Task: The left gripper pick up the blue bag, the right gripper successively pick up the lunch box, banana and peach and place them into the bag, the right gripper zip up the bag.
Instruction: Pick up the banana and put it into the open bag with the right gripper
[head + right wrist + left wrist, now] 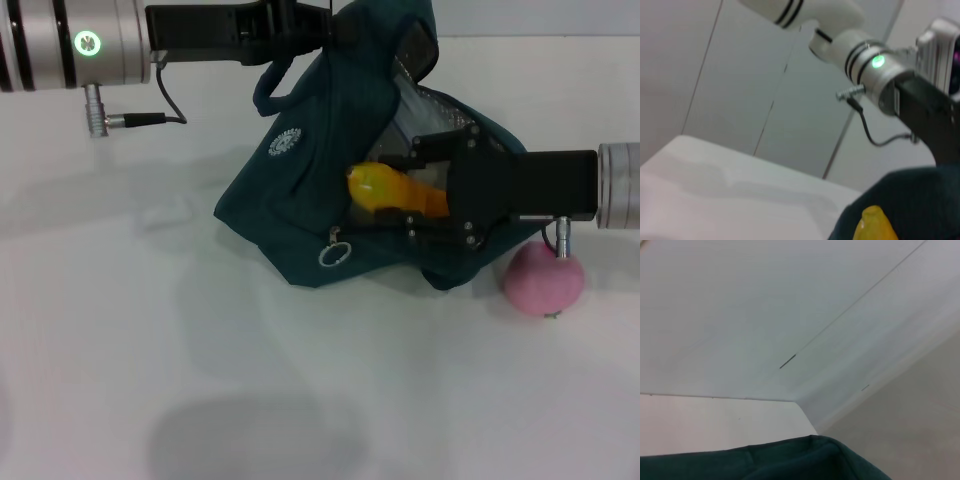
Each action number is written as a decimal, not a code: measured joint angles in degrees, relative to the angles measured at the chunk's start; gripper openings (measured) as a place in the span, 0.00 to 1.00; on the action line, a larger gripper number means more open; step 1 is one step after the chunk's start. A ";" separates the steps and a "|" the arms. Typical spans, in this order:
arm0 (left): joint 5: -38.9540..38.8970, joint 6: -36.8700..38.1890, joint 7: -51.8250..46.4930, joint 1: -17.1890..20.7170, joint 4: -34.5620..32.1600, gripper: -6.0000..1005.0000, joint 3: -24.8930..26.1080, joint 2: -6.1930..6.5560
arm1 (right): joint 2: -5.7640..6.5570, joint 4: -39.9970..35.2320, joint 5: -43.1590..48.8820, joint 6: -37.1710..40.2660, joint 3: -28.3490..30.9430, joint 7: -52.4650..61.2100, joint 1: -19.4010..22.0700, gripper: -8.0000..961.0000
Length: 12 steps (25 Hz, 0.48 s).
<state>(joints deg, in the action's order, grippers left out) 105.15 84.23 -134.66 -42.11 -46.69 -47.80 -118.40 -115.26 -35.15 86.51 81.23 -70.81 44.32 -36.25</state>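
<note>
Fingers of the right gripper (400,205) are closed on the banana (395,190), as far as I can read from the head view; its black body reaches in from my right at the mouth of the bag.

Near to far, as I log it:

- White table (150,350): smooth, matte, bare in the foreground.
- Peach (543,280): round, pink, soft-looking skin, resting on the table just beside the bag's right corner, under the right wrist. Not yet bagged; the right arm is much the nearer to it.
- Blue bag (290,190): dark teal fabric, slack and creased, with a white round logo, a ring zipper pull (333,252) hanging at the front and a silvery lining showing inside the opening.
- Banana: orange-yellow, smooth, curved, long axis running roughly left-right, its end poking into the bag's opening; I judge it mid-insertion, with the way in lying leftward from the fingers.
- Lunch box: not visible to me; possibly already inside.
- Left gripper (315,25): black body, silver wrist with green ring, at the far edge, clamped on the bag's top and holding it up.
</note>
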 joint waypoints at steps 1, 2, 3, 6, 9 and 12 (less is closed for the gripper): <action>0.00 0.00 0.00 0.00 0.00 0.07 0.03 0.01 | 0.03 -0.13 0.51 -0.57 0.00 0.58 0.02 0.47; 0.01 0.00 -0.01 0.01 0.02 0.07 0.07 0.01 | 0.06 -0.20 0.99 -1.10 -0.01 1.08 0.04 0.47; 0.02 0.01 -0.01 0.01 0.05 0.07 0.08 0.01 | 0.08 -0.27 1.47 -1.76 -0.01 1.58 0.04 0.47; 0.04 0.09 -0.03 0.02 0.07 0.07 0.07 0.01 | 0.11 -0.31 2.08 -2.91 -0.02 2.46 0.04 0.48; 0.06 0.36 -0.04 0.02 0.09 0.07 -0.02 -0.09 | -0.01 -0.35 2.17 -5.48 -0.04 4.10 0.00 0.49; 0.06 0.96 -0.20 0.03 0.10 0.07 -0.10 -0.29 | -0.21 -0.42 1.78 -7.18 -0.03 5.67 -0.16 0.51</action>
<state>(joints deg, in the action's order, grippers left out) 105.21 85.18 -134.86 -42.08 -46.58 -47.90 -118.68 -115.47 -35.56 88.29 74.05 -70.85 49.99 -36.41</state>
